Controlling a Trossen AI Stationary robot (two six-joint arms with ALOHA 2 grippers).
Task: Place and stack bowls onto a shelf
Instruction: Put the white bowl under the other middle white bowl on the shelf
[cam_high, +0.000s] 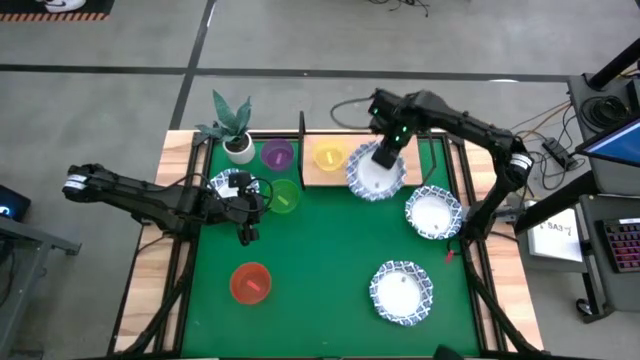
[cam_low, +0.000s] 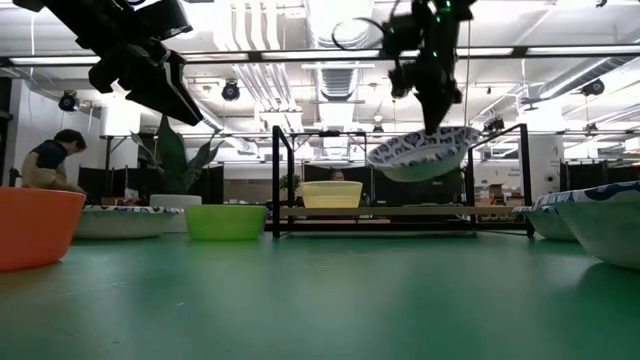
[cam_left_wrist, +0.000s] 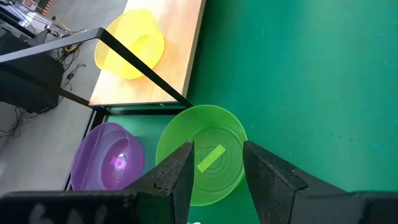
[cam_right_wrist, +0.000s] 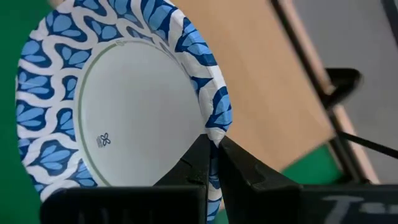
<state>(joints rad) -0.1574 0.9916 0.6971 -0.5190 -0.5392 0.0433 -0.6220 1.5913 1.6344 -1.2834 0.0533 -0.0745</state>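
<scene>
Held bowl: a wide white paper-like bowl with a blue patterned rim (cam_right_wrist: 118, 106) hangs tilted in the air, over the front edge of the light wooden shelf with black metal uprights (cam_high: 315, 175) near the far edge of the tabletop.
Right gripper (cam_right_wrist: 213, 146): its jaws are closed tight on that bowl's rim, one inside the wall and one outside, at a single spot.
Left gripper (cam_left_wrist: 214, 165): jaws spread apart and holding nothing, hovering above a small green plastic bowl (cam_left_wrist: 202, 155) near the far left corner of the green-matted tabletop (cam_high: 330, 250).
Already on the shelf: a small yellow plastic bowl (cam_high: 329, 157) sits on the board, open side up.
Waiting bowls: a small purple plastic bowl (cam_high: 277, 154) just beside the green one, a small red plastic bowl (cam_high: 250, 282) near the front left corner, and more blue-rimmed white bowls along the right side.
Likely handling: the patterned bowl looks very light and thin, so its rim may flex or crease under a hard pinch; a rim grip like this one seems the only practical hold.
Plastic bowls: probably light, stiff and somewhat slick; pinching the rim wall should suit them too.
Risk: hanging from one point, the tilted bowl could swing or slip on release.
</scene>
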